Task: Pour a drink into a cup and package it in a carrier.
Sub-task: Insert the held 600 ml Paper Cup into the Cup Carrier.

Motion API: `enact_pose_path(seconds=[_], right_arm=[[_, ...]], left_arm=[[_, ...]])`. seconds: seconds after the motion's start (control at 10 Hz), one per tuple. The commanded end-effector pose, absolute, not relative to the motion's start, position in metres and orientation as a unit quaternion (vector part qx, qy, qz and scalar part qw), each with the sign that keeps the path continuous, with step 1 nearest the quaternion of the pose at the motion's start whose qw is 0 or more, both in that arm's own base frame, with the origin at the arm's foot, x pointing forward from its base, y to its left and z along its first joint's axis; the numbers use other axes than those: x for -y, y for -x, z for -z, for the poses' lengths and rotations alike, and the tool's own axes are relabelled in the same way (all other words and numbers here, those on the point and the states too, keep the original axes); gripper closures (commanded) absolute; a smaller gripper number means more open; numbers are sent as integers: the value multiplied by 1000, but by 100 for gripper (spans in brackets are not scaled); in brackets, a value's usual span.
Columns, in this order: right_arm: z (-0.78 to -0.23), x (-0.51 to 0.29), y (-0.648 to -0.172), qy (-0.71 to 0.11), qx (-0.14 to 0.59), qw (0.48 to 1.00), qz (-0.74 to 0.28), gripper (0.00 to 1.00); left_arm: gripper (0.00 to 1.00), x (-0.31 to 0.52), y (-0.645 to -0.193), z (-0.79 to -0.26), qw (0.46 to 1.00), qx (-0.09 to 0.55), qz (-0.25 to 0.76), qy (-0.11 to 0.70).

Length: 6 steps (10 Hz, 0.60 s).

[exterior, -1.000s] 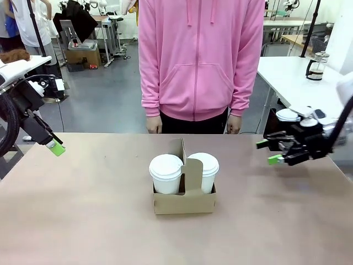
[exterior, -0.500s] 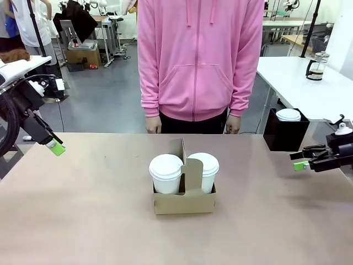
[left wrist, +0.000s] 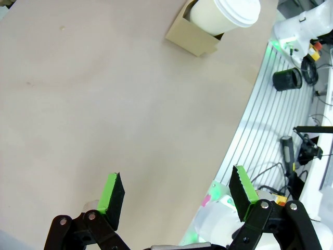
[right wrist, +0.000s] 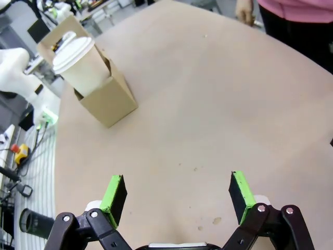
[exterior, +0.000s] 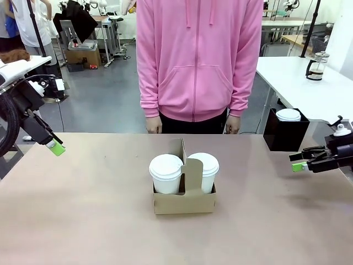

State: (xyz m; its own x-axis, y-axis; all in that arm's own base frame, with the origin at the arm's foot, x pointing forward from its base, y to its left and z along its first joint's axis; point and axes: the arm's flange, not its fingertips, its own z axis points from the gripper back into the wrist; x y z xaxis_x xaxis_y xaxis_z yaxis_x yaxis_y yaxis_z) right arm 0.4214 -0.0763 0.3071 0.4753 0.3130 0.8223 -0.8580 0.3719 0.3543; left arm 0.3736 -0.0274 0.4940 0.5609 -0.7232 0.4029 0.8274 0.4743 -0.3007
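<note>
The brown cardboard carrier (exterior: 183, 200) stands at the table's middle with a white lidded cup (exterior: 165, 172) in its left slot and another (exterior: 204, 168) in its right slot. A glass jug of dark drink (exterior: 315, 66) sits on a white table at the back right. My left gripper (exterior: 55, 148) hangs open over the table's left edge, far from the carrier. At the right edge my right gripper (exterior: 300, 161) is open and holds nothing. The left wrist view has the open left gripper (left wrist: 177, 190) over bare table, the carrier (left wrist: 190, 37) far off. The right wrist view has the open right gripper (right wrist: 178, 191) and the carrier (right wrist: 106, 99) at upper left.
A person in a pink hoodie (exterior: 198, 61) stands at the far edge, hands (exterior: 154, 126) hanging at the table's rim. A black box (exterior: 285, 135) with a lidded cup on it stands at the far right, behind my right gripper.
My right gripper has drawn back a little to the table's right edge, with little motion in the last half second. The left arm, carrier and cups have not moved.
</note>
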Motion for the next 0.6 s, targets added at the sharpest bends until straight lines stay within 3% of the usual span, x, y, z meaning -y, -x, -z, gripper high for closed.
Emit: enact_pose_path(seconds=[0.0, 0.5], right_arm=[[-309, 79, -422, -408, 337, 752, -393, 0], [-309, 79, -422, -408, 337, 752, -393, 0]], left_arm=[[0, 26, -374, -493, 848, 113, 463, 234], [0, 26, -374, -493, 848, 113, 463, 234]])
